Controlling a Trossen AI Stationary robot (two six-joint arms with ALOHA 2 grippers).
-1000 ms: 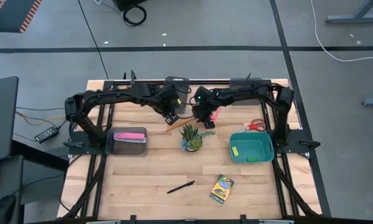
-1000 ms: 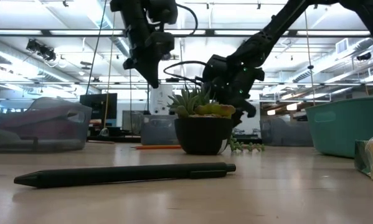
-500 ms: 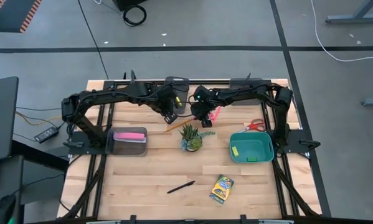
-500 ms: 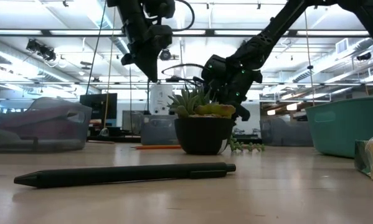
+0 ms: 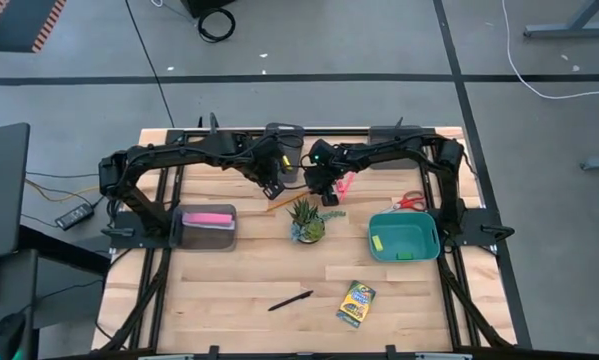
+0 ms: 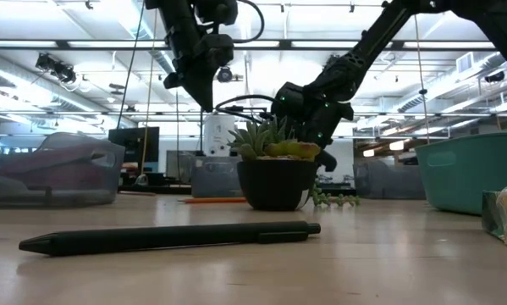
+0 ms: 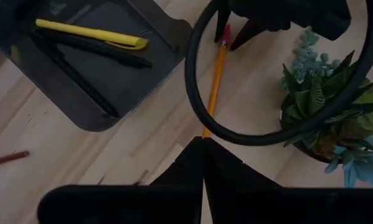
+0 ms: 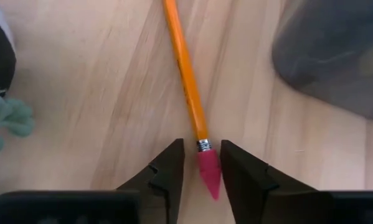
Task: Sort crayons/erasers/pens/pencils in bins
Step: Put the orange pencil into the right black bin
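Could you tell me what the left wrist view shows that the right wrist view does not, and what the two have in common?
Only the left wrist view shows the yellow pen and black pens in the dark grey bin, the potted plant, a looping black cable and the shut left gripper.

Only the right wrist view shows up close the right gripper with its jaws either side of the pink eraser tip, not yet closed on it.

Both show the orange pencil lying on the wooden table.
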